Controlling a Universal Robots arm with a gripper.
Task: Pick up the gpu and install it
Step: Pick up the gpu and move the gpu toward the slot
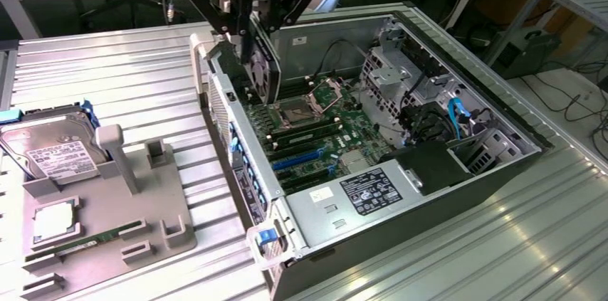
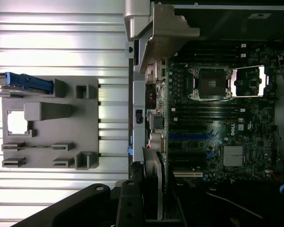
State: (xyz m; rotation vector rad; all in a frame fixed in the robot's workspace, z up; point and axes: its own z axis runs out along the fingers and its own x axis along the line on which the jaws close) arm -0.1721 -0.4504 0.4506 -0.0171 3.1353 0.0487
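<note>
The gpu [image 1: 262, 66] hangs upright over the open computer case [image 1: 494, 180], near its rear wall, with its black fan facing away from the case interior. My gripper [image 1: 250, 36] is shut on its top edge, one finger on each flat side. In the wrist view the gpu [image 2: 154, 182] appears edge-on as a thin dark slab with a silver bracket, held in the gripper [image 2: 151, 210]. It hovers above the green motherboard [image 1: 328, 127], not touching it. The blue expansion slots [image 1: 299, 160] lie lower on the board, toward the case's front corner.
On the exterior view's left, a grey fixture tray [image 1: 109, 244] holds a hard drive [image 1: 45, 150], a processor chip [image 1: 53, 220] and a RAM stick [image 1: 95, 238]. Inside the case are the open CPU socket [image 1: 296, 110], drive cages and cables [image 1: 446, 119]. Everything rests on a ribbed metal table [image 1: 532, 244].
</note>
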